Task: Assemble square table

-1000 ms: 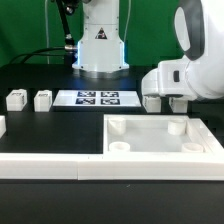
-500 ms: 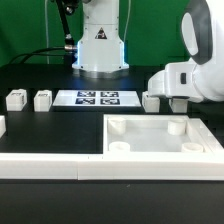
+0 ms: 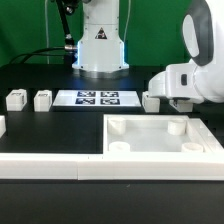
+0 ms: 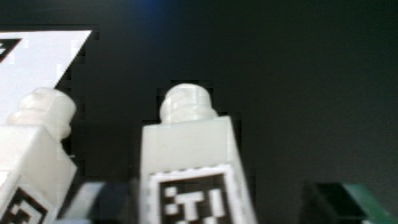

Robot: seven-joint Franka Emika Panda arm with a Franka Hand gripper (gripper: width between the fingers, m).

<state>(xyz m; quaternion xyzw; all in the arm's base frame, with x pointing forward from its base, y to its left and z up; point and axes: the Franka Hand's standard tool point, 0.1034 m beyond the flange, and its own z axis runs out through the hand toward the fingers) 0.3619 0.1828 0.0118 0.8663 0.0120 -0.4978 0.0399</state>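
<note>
Square table not yet joined, lying as loose parts on the black bench (image 3: 50, 125). White plastic tabletop (image 3: 150, 138), tray-like with a raised rim, flat at the front toward the exterior view's right, just behind the long white rail (image 3: 50, 166). Inside that rim, four low round bosses in the same white, one by each corner. Two small white block legs side by side at the exterior view's left: outer leg (image 3: 15, 99) and inner leg (image 3: 42, 99), the latter just beside the marker board (image 3: 98, 98). Third leg (image 3: 151, 101) past the board's other end, behind the tabletop and apart from it. Fourth leg (image 4: 187, 150) close up in the wrist view: white block, rounded peg at one end, black-white tag on its face, near the third leg but not touching. Gripper (image 4: 222, 205) low astride this fourth leg, jaws spread wider than the block, dark fingers (image 4: 107, 205) on either side with a clear gap on one side, gripping nothing. In the exterior view, largely hidden beneath the white wrist housing (image 3: 190, 80).
</note>
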